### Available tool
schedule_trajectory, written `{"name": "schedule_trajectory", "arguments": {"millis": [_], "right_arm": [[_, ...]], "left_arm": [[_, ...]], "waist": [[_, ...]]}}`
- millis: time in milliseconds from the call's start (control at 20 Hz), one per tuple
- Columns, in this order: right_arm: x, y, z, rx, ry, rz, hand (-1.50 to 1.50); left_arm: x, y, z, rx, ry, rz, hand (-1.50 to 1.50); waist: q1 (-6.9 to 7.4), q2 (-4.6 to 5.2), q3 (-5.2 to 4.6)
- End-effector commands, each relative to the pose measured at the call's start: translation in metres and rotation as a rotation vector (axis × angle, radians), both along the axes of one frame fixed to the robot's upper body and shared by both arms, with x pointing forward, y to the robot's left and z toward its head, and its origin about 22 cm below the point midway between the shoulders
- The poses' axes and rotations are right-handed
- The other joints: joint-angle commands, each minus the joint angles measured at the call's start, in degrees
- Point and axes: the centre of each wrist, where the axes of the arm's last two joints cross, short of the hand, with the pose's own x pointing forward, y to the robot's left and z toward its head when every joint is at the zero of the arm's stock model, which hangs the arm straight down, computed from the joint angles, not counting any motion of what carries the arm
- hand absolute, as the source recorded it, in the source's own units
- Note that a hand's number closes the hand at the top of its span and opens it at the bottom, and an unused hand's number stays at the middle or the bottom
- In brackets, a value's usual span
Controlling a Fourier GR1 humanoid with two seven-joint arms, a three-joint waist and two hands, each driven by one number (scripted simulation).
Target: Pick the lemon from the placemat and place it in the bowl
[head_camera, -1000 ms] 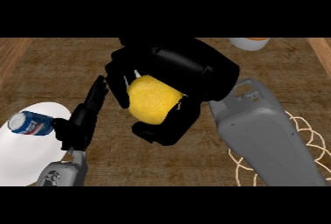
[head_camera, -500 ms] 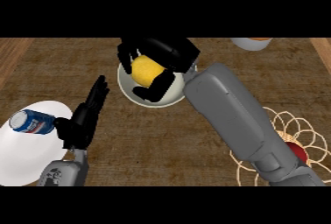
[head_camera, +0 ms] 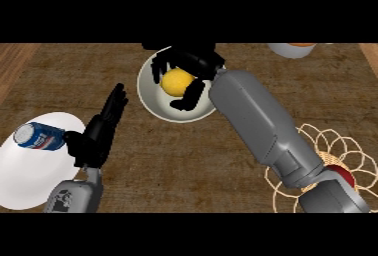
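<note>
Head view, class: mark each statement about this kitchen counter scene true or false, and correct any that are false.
1. The right hand has its fingers curled round the lemon. True.
2. The lemon is over the white bowl. True.
3. The blue can stands upright on the placemat. False: it lies on its side on the white plate at the left.
4. The left hand holds the can. False: it is open with straight fingers, beside the plate, and holds nothing.
5. The lemon lies on the placemat. False: it is in the right hand over the bowl, away from the placemat at the lower right.
</note>
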Motion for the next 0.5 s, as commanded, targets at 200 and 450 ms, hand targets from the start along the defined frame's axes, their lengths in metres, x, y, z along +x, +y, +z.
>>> {"name": "schedule_trajectory", "arguments": {"millis": [200, 450], "right_arm": [[0.021, -0.029, -0.009, 0.057, 0.194, 0.156, -1.50], [0.024, -0.030, -0.005, 0.291, 0.224, 0.149, -1.50]], "left_arm": [[0.005, -0.011, 0.003, -0.013, 0.009, -0.020, 0.00], [0.002, 0.009, 0.004, 0.013, 0.000, -0.009, 0.00]], "waist": [[0.37, 0.29, 0.04], [0.46, 0.22, 0.05]]}}
